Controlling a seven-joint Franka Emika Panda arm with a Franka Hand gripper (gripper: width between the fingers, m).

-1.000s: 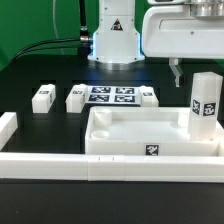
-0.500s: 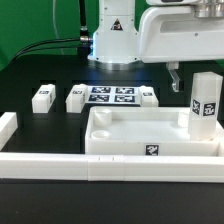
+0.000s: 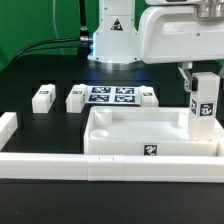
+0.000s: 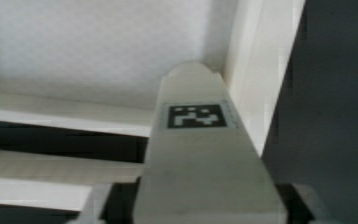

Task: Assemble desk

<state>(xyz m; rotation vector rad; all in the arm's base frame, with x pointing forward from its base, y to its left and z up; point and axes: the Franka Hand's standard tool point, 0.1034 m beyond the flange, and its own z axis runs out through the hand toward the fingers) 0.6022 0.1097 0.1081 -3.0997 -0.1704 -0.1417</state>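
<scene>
The white tray-like tabletop (image 3: pixel 130 135) lies near the front, with a tag on its front wall. A white tagged leg (image 3: pixel 205 102) stands upright at the tabletop's near corner on the exterior view's right. My gripper (image 3: pixel 199 80) sits over the top of this leg, and one dark finger (image 3: pixel 185 76) shows beside it. In the wrist view the leg (image 4: pixel 197 130) runs between my jaws, and dark pads (image 4: pixel 123 198) press against both of its sides. The gripper (image 4: pixel 202 205) is shut on the leg.
Three loose white legs (image 3: pixel 42 97) (image 3: pixel 76 98) (image 3: pixel 148 96) lie on the black table around the marker board (image 3: pixel 112 96). A long white border rail (image 3: pixel 110 166) runs along the front, with a short rail piece (image 3: pixel 8 128) at the exterior view's left. The robot base (image 3: pixel 114 40) stands behind.
My gripper has moved slightly over the upright leg. Its jaws have closed on the leg.
</scene>
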